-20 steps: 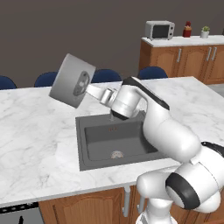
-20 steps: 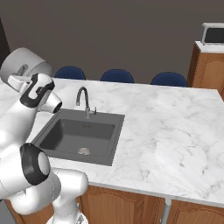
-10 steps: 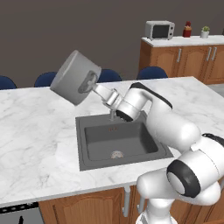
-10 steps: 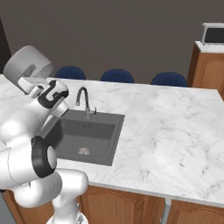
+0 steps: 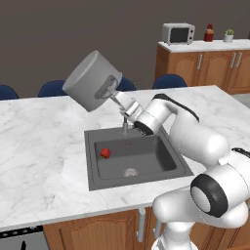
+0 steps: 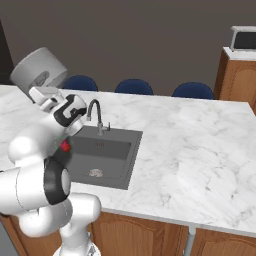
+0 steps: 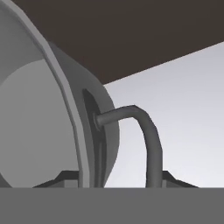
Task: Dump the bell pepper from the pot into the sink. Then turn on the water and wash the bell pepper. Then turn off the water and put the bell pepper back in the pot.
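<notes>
The bell pepper (image 5: 104, 153) lies in the sink (image 5: 166, 168), against the left part of the basin floor and apart from the pale drain (image 5: 130, 172) — so the dump looks done. Above it the pot (image 5: 92, 80) hangs tipped well over, mouth turned down and to the right, toward the sink, held by 1 of its 2 loop handles (image 7: 140, 127). The gripper (image 5: 113, 96) is clamped on that handle, jaws part-way closed around the rim and loop.

Risks, as I judge them: a heavy pot carried by 1 handle could swing or slip when it is righted, and drop onto the marble counter (image 5: 44, 161) or into the basin on the pepper. The faucet (image 6: 95, 114) stands just behind the sink — a low sweep could knock its arched spout. Setting the pot too near the counter edge could also leave it awkward for the return.
</notes>
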Tool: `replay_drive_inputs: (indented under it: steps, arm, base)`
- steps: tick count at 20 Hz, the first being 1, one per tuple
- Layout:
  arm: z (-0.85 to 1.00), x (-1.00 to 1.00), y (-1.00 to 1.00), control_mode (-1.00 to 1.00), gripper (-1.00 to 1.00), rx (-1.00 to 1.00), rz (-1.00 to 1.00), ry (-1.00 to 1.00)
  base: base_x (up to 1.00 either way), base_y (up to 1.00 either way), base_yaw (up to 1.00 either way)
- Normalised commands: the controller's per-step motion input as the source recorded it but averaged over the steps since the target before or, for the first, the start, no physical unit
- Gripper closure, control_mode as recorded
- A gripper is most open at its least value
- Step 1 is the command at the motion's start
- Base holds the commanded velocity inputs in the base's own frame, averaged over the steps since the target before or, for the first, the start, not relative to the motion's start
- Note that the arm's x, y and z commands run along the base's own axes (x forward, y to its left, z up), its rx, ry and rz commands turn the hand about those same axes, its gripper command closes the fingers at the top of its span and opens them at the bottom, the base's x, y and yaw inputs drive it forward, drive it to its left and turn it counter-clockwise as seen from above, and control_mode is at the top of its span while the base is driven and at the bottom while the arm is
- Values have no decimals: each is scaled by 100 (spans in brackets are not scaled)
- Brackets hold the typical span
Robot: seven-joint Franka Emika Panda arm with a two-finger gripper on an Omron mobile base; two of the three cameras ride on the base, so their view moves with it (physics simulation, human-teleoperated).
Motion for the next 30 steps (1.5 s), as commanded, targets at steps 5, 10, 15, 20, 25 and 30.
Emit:
replay_drive_inputs:
  steps: [5, 10, 15, 20, 25, 30]
  arm:
    - [17, 2, -38, -100, 100, 0, 0, 0]
    - [13, 0, 1, -100, 100, -1, 2, 0]
    - [18, 0, 41, -100, 100, -15, 6, 0]
    - [13, 0, 31, -100, 100, -36, 1, -1]
    - [2, 0, 30, -100, 100, -59, 0, -11]
    - [0, 0, 16, -100, 100, -67, 0, -13]
  base:
    - [0, 0, 0]
    - [0, 0, 0]
    - [0, 0, 0]
    - [0, 0, 0]
    - [0, 0, 0]
    - [0, 0, 0]
